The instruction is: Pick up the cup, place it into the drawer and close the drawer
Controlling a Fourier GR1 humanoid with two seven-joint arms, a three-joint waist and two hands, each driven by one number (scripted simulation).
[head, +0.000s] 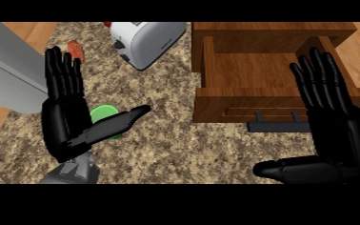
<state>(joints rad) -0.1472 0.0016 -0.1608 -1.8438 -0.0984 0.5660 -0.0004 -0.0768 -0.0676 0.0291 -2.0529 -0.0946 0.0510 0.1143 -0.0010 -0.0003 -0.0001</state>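
A green cup [105, 116] stands on the speckled counter, mostly hidden behind my left hand [65, 119]. That hand is open, its fingers straight and pointing away, the thumb stretched out to the right across the cup's front. The wooden drawer [246, 71] is pulled open at the upper right, its inside bare, with a dark handle [277, 124] on its front. My right hand [327, 109] is open too, fingers straight up over the drawer's right side, thumb pointing left near the lower edge.
A white toaster [144, 40] sits at the top centre, left of the drawer. A grey appliance [21, 76] fills the left edge. A small reddish object [76, 50] lies beside it. Bare speckled counter [183, 148] lies between my hands.
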